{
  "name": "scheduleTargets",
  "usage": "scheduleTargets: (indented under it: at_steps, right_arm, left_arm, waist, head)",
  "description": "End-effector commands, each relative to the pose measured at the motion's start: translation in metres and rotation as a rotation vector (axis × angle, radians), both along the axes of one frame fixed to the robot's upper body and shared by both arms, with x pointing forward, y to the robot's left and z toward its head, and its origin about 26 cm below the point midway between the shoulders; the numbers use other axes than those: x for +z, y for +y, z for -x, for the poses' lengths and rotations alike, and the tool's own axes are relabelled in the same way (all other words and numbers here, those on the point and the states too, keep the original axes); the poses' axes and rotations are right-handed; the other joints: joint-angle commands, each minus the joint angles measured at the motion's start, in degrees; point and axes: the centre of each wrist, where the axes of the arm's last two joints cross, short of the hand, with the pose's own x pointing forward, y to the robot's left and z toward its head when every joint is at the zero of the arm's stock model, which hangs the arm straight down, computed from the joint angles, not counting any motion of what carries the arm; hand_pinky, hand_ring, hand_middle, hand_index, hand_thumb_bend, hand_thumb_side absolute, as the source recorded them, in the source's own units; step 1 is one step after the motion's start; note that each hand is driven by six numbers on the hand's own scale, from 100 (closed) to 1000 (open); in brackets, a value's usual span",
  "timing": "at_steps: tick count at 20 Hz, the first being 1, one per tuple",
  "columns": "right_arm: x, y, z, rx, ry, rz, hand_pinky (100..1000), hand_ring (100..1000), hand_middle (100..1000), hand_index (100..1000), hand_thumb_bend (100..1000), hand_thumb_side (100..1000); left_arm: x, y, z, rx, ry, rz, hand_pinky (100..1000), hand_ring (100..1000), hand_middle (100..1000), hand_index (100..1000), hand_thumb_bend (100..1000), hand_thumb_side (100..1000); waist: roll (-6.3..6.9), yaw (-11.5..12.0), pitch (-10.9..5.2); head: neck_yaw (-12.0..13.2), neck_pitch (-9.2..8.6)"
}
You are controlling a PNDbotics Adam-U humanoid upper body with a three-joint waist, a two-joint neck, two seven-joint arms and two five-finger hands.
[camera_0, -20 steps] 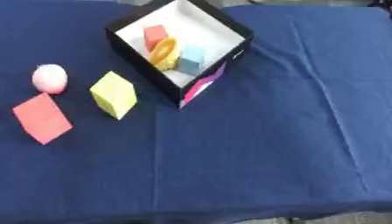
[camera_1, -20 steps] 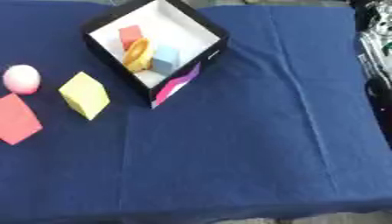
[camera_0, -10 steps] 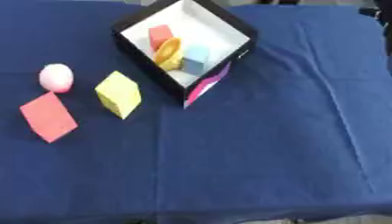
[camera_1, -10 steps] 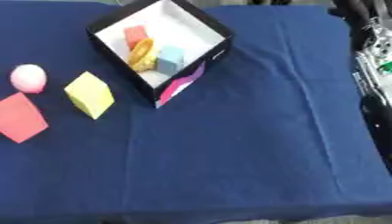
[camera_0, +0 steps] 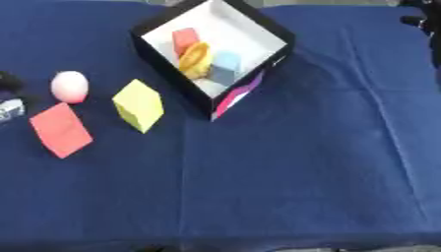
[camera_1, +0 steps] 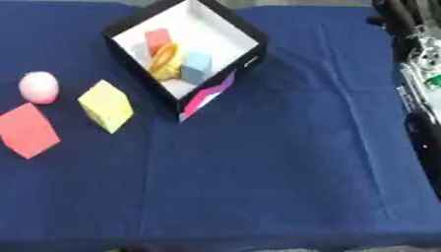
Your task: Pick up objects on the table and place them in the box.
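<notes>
**Three objects wait beside the box**

Dark blue cloth (camera_0: 293,162) covers the whole table. Toward the far side stands a black box (camera_0: 155,54) with a white inside, holding a red block (camera_0: 184,37), a yellow ring (camera_0: 196,60) and a light blue block (camera_0: 227,63). Left of it lie a yellow block (camera_0: 139,105), a pink ball (camera_0: 70,86) and a red block (camera_0: 60,129), each apart. At the left edge something dark and silver, perhaps the left hand (camera_0: 9,96), shows; its fingers cannot be made out.

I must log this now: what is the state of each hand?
Left hand: only a dark part shows at the edge; cannot be told.
Right hand: partly in view at the right edge.
</notes>
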Motion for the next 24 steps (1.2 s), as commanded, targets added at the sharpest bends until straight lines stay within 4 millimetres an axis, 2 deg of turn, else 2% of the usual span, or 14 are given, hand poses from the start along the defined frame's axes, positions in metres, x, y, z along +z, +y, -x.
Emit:
scheduleTargets:
  at_steps: [1, 6, 9, 11, 13, 16, 24]
  right_arm:
    - [0.010, -0.002, 0.000, 0.001, -0.024, 0.015, 800, 899, 794, 894, 215, 566]
    - [0.009, -0.001, 0.000, 0.004, -0.022, 0.011, 800, 898, 793, 892, 216, 563]
    - [0.008, 0.000, 0.000, 0.008, -0.021, 0.008, 800, 897, 792, 891, 213, 568]
    - [0.007, 0.000, 0.000, 0.007, -0.017, 0.009, 800, 896, 791, 889, 213, 568]
    - [0.007, -0.001, 0.000, 0.007, -0.015, 0.008, 800, 895, 790, 888, 212, 569]
    - [0.006, -0.001, 0.000, 0.008, -0.012, 0.007, 800, 895, 790, 887, 214, 569]
    - [0.004, 0.000, 0.000, 0.009, -0.006, 0.006, 799, 892, 787, 870, 219, 568]
  left_arm:
    - [0.008, -0.004, 0.003, 0.012, -0.022, -0.009, 916, 890, 771, 867, 298, 856]
    - [0.009, -0.015, 0.006, -0.017, -0.006, 0.018, 906, 878, 762, 860, 305, 860]
    - [0.008, -0.021, 0.005, -0.026, -0.004, 0.016, 909, 881, 764, 860, 292, 695]
    - [0.007, -0.022, 0.005, -0.024, -0.012, 0.014, 915, 887, 761, 861, 293, 507]
    - [0.005, -0.022, 0.004, -0.018, -0.026, 0.008, 918, 889, 756, 861, 310, 398]
    - [0.004, -0.023, 0.003, -0.016, -0.039, 0.001, 921, 892, 745, 859, 337, 361]
    - [-0.003, -0.023, -0.004, 0.009, -0.034, 0.008, 909, 880, 733, 856, 347, 408]
  waist:
    - [0.96, -0.05, -1.03]
    - [1.16, 0.00, -1.18]
    - [1.26, -0.01, -1.22]
    - [1.28, -0.03, -1.21]
    - [1.30, -0.08, -1.18]
    - [1.32, -0.13, -1.17]
    - [1.66, -0.24, -1.16]
  head:
    - [0.20, -0.13]
    - [0.79, -0.13]
    - [0.95, -0.13]
    - [0.99, -0.13]
    - [1.09, -0.13]
    - [1.17, -0.13]
    - [1.44, -0.13]
